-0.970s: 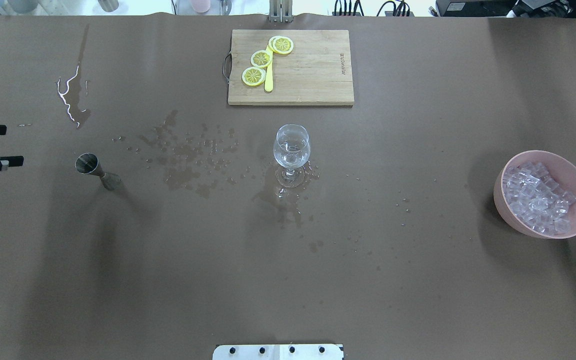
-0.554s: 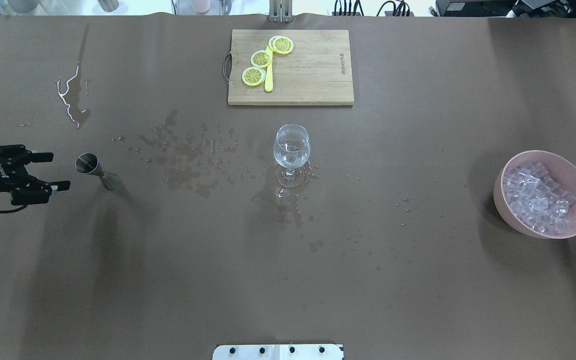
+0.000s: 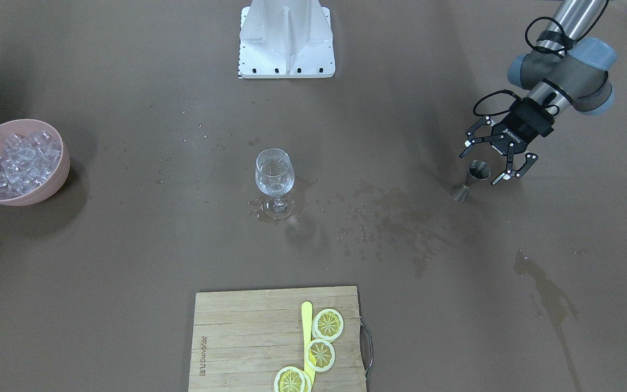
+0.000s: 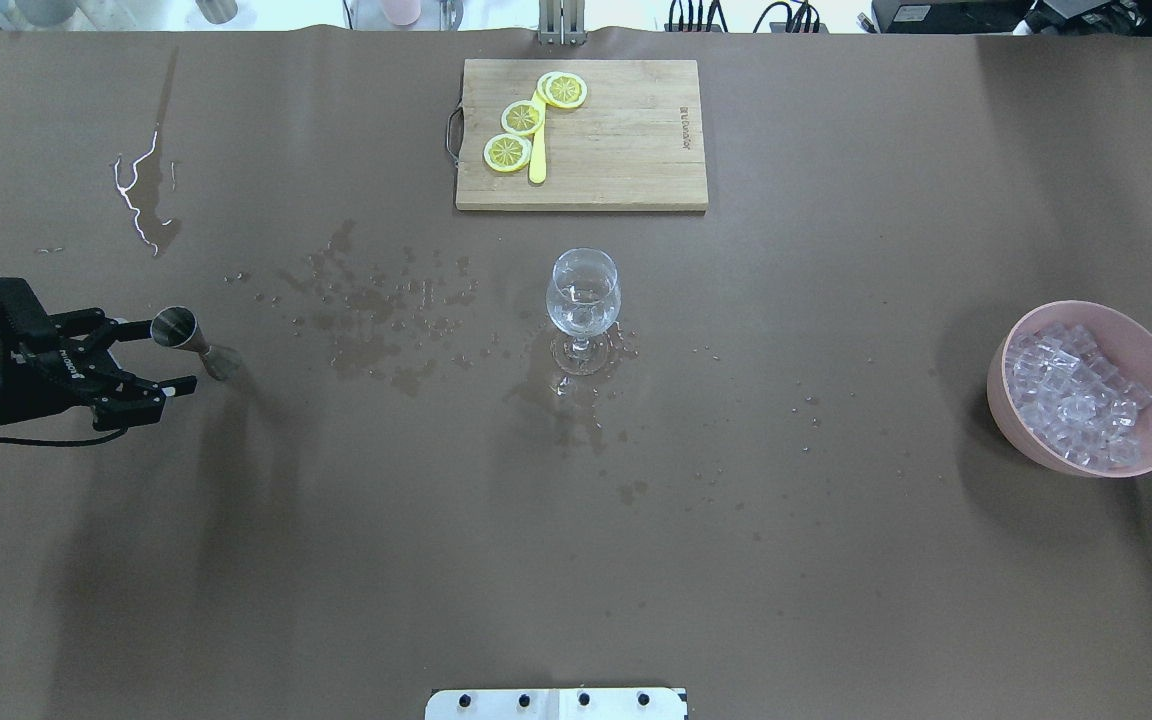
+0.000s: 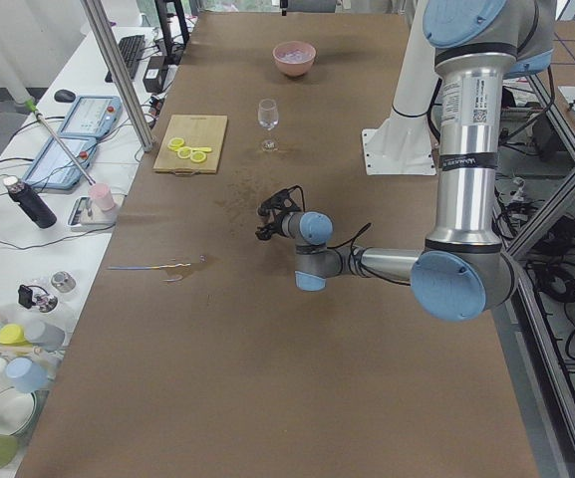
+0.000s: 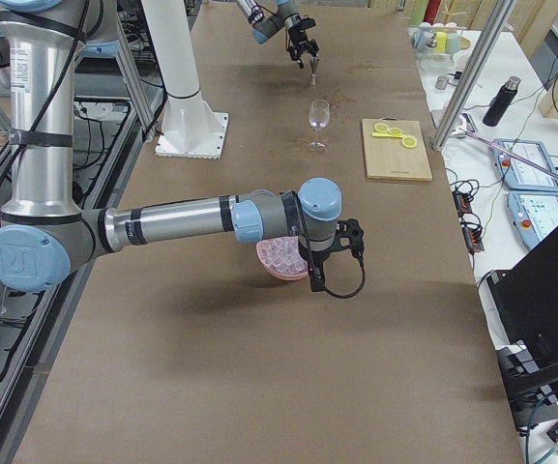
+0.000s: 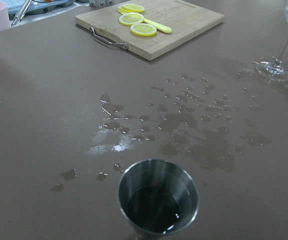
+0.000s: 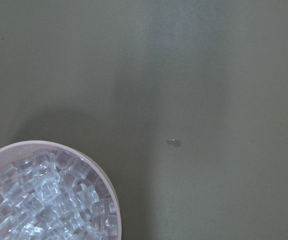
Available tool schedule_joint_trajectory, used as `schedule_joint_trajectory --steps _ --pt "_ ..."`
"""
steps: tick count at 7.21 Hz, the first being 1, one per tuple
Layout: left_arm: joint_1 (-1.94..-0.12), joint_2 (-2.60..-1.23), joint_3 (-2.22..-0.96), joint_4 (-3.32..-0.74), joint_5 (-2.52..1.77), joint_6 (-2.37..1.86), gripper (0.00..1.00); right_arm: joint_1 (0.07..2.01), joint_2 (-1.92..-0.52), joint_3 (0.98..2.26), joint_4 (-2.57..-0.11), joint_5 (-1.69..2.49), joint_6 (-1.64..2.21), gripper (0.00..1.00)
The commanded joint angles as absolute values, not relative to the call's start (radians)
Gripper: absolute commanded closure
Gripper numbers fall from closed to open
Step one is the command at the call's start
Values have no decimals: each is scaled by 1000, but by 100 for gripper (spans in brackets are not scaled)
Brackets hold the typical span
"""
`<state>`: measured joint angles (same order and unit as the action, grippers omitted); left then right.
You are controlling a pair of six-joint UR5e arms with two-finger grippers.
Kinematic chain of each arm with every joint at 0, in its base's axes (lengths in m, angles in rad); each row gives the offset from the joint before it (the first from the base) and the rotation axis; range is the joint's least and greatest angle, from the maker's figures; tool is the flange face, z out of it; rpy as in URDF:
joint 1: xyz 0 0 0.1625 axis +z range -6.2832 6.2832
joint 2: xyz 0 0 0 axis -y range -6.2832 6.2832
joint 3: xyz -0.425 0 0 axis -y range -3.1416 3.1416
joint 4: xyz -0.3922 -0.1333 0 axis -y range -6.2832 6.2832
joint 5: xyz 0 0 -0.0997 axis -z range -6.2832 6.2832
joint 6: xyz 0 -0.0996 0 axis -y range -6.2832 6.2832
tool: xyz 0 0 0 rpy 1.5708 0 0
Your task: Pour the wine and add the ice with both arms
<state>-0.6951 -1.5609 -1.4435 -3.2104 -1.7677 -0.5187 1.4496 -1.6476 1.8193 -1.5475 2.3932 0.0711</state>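
Wine [image 7: 156, 212] lay as a shallow pool inside a small steel measuring cup [image 4: 174, 327], cone-shaped, upright on the wet brown desk [image 4: 576, 560]. The left tool [image 4: 168, 353] stood wide, a finger on either side of the cup. Ice [image 4: 1076, 395], glassy whitish cubes, filled a round pink bowl [image 4: 999, 395] at the desk's far end. The right tool [image 6: 354, 242] hung just beside it; it too stood wide.
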Motion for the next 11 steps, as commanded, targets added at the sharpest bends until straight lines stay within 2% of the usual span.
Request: schedule_joint_trajectory --steps 1,5,7,9,10,11 --pt "-687 -1597 -1391 -3212 -1724 -517 3 1450 -1647 1822 -1548 2395 71 0" --pt "-687 -1635 -1358 -3212 -1652 -520 3 1450 -1638 1819 -1548 2393 71 0" --pt "-683 -1635 -1359 -3212 -1655 -522 11 1450 -1638 1819 -1546 2393 72 0" --pt "-670 -1638 -1367 -3214 -1669 -537 37 1450 -1638 1821 -1546 2393 72 0" --pt "-670 -1637 -1364 -3214 -1669 -537 64 1450 -1638 1821 -1546 2393 72 0" --pt "-670 -1628 -1368 -3218 -1669 -537 98 1450 -1638 1825 -1546 2393 72 0"
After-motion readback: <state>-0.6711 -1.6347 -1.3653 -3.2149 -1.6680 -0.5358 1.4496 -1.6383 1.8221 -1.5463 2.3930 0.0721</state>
